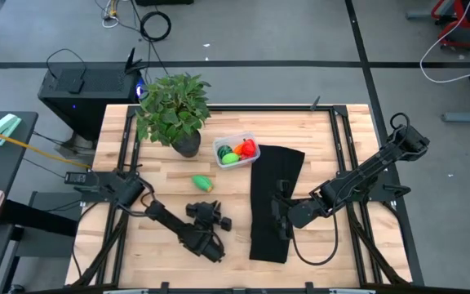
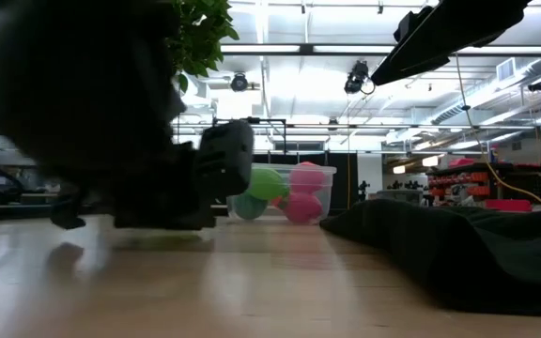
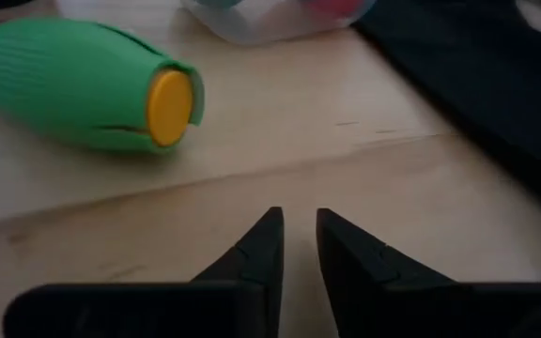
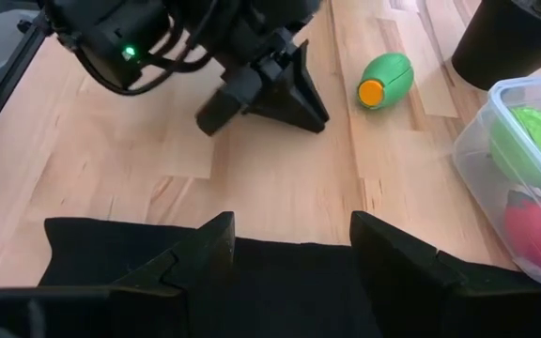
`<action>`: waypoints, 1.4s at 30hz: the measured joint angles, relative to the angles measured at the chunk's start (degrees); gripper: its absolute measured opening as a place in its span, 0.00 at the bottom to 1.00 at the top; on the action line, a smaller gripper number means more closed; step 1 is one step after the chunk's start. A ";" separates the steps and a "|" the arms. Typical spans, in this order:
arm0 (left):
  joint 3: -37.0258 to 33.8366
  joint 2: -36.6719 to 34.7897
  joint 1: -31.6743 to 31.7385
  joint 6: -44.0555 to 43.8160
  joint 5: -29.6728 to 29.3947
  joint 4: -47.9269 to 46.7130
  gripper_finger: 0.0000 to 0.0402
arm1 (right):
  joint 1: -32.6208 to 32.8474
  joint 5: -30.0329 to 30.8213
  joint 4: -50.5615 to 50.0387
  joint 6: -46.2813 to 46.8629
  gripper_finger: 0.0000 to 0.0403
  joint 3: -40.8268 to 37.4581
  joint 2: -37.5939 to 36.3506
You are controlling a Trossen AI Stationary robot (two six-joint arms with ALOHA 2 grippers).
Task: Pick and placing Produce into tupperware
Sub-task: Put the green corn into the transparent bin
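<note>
A clear tupperware tub stands on the table and holds several toy produce pieces: light green, red, orange and dark green. One light green piece with a yellow end lies on its side on the wood, near the tub. My left gripper is low over the table just short of that piece, slightly open and empty. My right gripper is open over a black cloth.
A leafy plant in a dark pot stands left of the tub, at the far side. The black cloth covers a strip on the table's right half. In the low view the tub shows between my left gripper and the cloth.
</note>
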 joint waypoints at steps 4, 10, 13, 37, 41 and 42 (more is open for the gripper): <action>2.15 0.00 2.40 7.25 2.92 -0.38 0.21 | 0.00 -0.67 0.01 0.00 0.55 0.00 0.00; 7.37 0.00 4.29 19.02 4.48 -1.82 0.37 | 0.02 -1.71 0.02 -0.07 0.55 0.00 0.00; 10.54 0.00 4.27 22.28 4.69 -5.51 0.48 | 0.01 -1.93 0.11 -0.26 0.55 0.00 0.30; 23.66 0.00 0.05 2.59 -7.19 -36.82 0.61 | -0.06 -2.58 1.81 -0.92 0.55 0.00 1.55; 23.66 -0.02 -5.54 -4.48 -14.68 -40.89 0.61 | -0.77 -2.56 6.08 -2.82 0.55 0.00 2.27; 23.68 -0.02 -6.71 -6.69 -16.23 -42.88 0.61 | -1.07 -2.62 7.34 -3.46 0.55 0.00 2.85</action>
